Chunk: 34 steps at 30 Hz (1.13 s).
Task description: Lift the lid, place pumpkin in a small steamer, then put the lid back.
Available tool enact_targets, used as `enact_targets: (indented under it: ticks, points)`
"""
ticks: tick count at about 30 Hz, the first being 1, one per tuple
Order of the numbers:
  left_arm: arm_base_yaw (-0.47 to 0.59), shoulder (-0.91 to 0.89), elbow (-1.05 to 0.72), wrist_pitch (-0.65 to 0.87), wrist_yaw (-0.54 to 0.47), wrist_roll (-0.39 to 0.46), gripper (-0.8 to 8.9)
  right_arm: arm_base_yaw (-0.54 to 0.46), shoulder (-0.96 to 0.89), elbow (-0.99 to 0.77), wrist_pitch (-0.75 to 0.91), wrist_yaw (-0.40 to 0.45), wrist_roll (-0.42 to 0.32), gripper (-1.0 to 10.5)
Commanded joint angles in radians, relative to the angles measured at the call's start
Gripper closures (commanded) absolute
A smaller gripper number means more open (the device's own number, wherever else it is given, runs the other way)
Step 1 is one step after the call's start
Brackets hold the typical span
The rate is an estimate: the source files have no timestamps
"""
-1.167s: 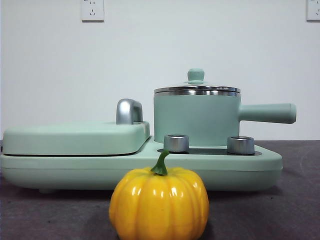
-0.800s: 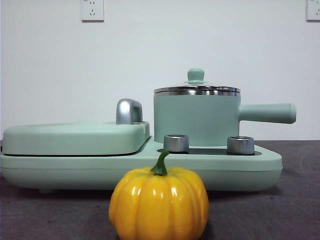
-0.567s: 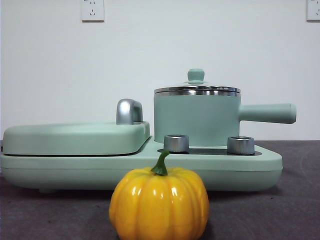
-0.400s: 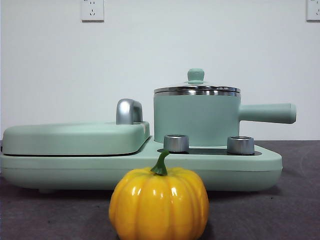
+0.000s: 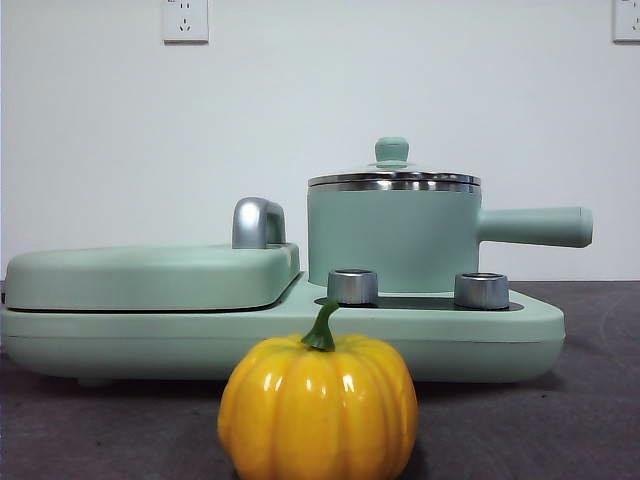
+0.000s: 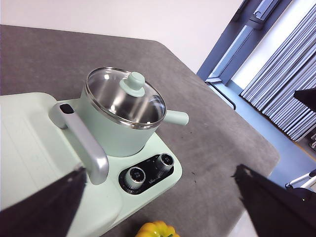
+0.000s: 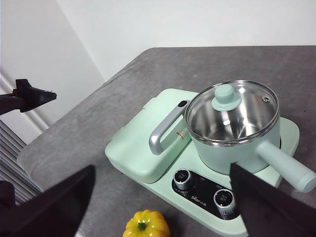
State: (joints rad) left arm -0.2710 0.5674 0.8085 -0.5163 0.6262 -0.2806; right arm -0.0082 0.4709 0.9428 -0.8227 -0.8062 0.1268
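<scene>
**Both arms high, jaws spread, nothing held**

Your left gripper (image 6: 160, 197) and right gripper (image 7: 160, 197) hang empty above. The glass lid with mint-green knob (image 5: 392, 170) sits on the mint-green cylindrical steamer pot (image 5: 392, 240); the glossy yellow-orange ribbed pumpkin (image 5: 318, 405) stands on the table before the appliance's 2 silver knobs (image 5: 353, 286).

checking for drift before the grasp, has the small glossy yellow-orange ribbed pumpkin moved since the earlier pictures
No. In the front view the yellow-orange ribbed pumpkin sits where it was, its green stem still just below and left of the left silver knob on the mint-green appliance base.
</scene>
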Motion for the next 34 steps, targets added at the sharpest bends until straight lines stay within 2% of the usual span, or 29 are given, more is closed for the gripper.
enact_targets:
  ticks: [1,11,23,34]
  points:
    - [-0.003,0.004,0.017,0.014,-0.001,-0.002,2.90,0.001,0.004,0.017,0.006,0.002,-0.011,4.8]
    - [-0.021,0.138,0.048,0.016,-0.002,-0.018,2.91,0.001,0.004,0.017,0.007,0.002,-0.012,4.8]
    - [-0.109,0.529,0.296,0.014,-0.035,0.077,3.26,0.001,0.004,0.017,0.006,0.002,-0.011,4.9]
    - [-0.293,0.887,0.619,-0.011,-0.275,0.226,3.26,0.001,0.004,0.017,0.006,0.002,-0.010,4.9]
